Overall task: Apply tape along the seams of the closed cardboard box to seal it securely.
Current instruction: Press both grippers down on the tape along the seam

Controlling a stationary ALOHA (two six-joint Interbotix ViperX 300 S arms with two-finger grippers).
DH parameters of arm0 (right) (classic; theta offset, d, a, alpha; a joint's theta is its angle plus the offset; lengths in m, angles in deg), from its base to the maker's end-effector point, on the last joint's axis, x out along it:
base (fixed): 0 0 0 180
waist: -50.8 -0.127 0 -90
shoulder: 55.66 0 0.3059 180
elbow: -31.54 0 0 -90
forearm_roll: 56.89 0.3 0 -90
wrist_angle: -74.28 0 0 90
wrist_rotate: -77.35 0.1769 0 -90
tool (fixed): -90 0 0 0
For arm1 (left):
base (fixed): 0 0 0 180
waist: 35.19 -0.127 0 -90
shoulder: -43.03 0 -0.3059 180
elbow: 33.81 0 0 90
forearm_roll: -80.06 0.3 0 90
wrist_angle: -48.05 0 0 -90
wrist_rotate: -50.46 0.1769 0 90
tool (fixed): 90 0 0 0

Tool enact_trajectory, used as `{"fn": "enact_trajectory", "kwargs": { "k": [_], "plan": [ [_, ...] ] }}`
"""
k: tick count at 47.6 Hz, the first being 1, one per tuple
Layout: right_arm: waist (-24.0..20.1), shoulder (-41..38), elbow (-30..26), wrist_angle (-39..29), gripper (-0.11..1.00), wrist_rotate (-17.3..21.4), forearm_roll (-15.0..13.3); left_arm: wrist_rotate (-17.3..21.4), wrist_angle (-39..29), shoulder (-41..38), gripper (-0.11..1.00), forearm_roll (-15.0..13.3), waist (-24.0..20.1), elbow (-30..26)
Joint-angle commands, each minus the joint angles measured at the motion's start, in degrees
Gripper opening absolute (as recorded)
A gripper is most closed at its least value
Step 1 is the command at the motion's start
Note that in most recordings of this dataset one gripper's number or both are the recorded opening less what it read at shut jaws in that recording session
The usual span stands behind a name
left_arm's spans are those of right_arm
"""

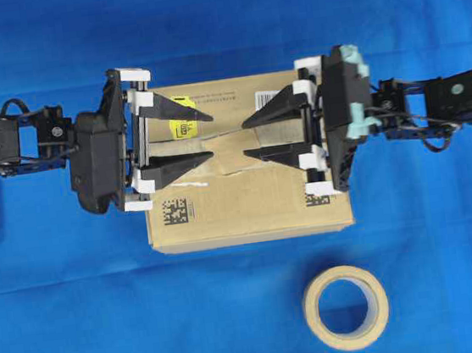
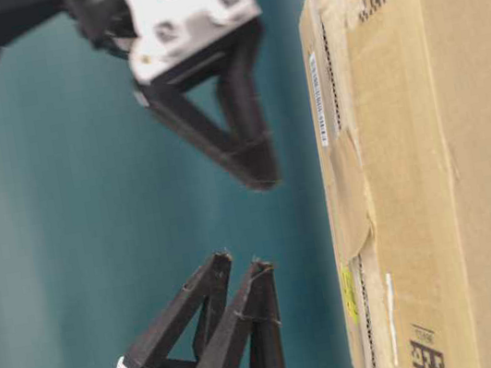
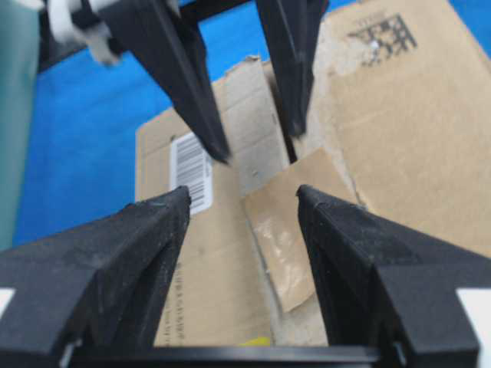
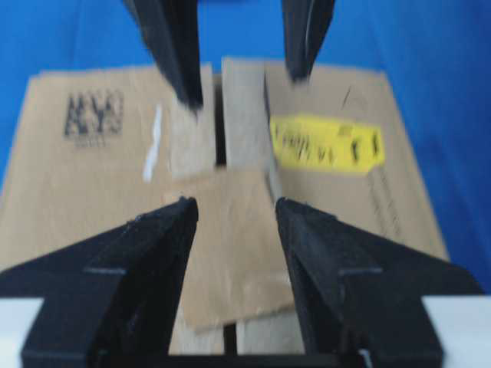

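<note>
The cardboard box (image 1: 248, 205) lies flat on the blue cloth, with a yellow sticker at its left and a barcode label at its right. Its seam (image 4: 221, 142) runs left to right between worn pale strips. A squarish tan piece of tape (image 1: 232, 154) (image 3: 288, 222) (image 4: 230, 245) lies across the seam at mid-box. My left gripper (image 1: 211, 135) (image 3: 243, 192) and right gripper (image 1: 245, 139) (image 4: 235, 202) face each other tip to tip over the tape. Both are open and hold nothing. The table-level view shows them off the box top (image 2: 350, 223).
A beige tape roll (image 1: 311, 311) lies flat on the blue cloth (image 1: 81, 313) in front of the box, towards the right. The arms reach in from the left and right edges.
</note>
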Motion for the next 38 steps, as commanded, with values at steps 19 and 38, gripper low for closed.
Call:
{"fn": "enact_trajectory", "kwargs": {
  "k": [19,38],
  "plan": [
    [1.67,2.37,-1.41,0.88,0.08,-0.26,0.18,-12.74,1.49,-0.18,0.09,-0.26,1.41,-0.70],
    [2.11,-7.29,-6.42,1.41,-0.02,-0.26,0.18,-21.97,5.01,-7.82,0.00,-0.26,1.32,-2.90]
  ]
}}
